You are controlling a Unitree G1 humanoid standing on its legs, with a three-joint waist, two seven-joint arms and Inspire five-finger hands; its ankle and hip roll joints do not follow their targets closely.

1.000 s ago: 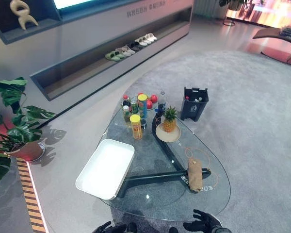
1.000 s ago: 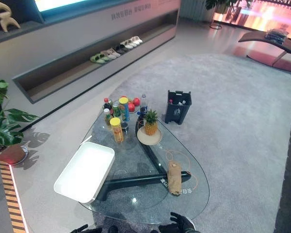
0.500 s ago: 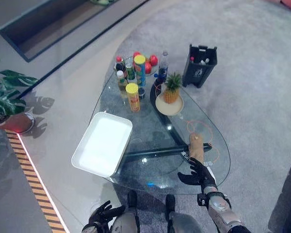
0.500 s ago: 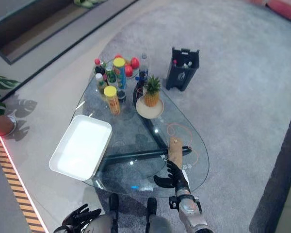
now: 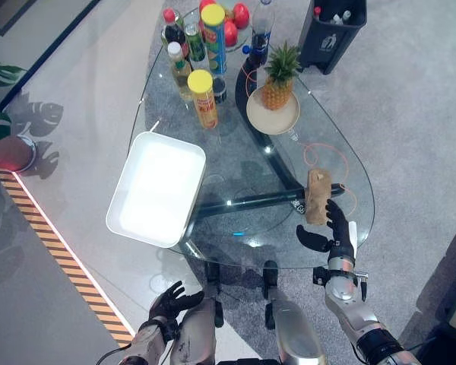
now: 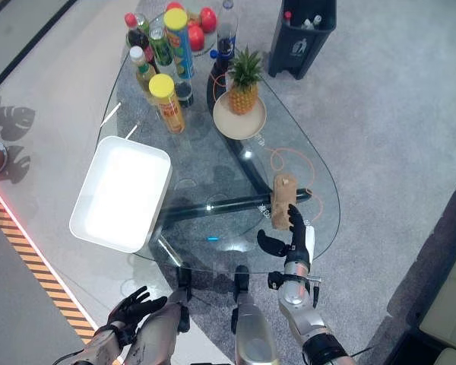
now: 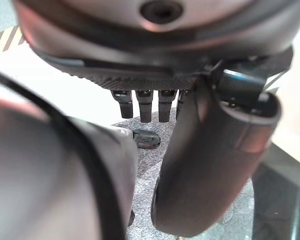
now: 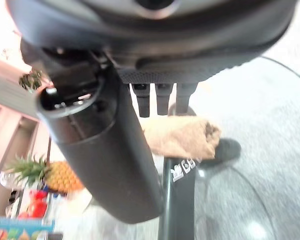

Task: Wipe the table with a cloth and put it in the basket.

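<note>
so the brown cloth (image 5: 318,196) is lying rolled up on the glass table (image 5: 213,228) near its right edge, well apart from the white basket (image 5: 157,188) over on the left side. the right hand (image 5: 333,232) sits just short of the cloth's near end with its fingers straight and thumb spread wide, holding nothing; from the right wrist view the cloth (image 8: 182,136) is right past the fingertips. left hand (image 5: 171,301) hangs low beside the table, fingers loose and spread, also empty. my worry: the cloth is a loose roll on slick glass close to the rim, so if the hand comes in flat it could just shove it along or off the edge instead of pinching it. also the pineapple on its plate (image 5: 273,112) and the bottles (image 5: 204,97) stand up the table, so a wide wipe might knock them. compared with half a second ago the camera has tipped further down, and the right hand has crept closer to the cloth, while a second ago it was barely over the near rim.
</note>
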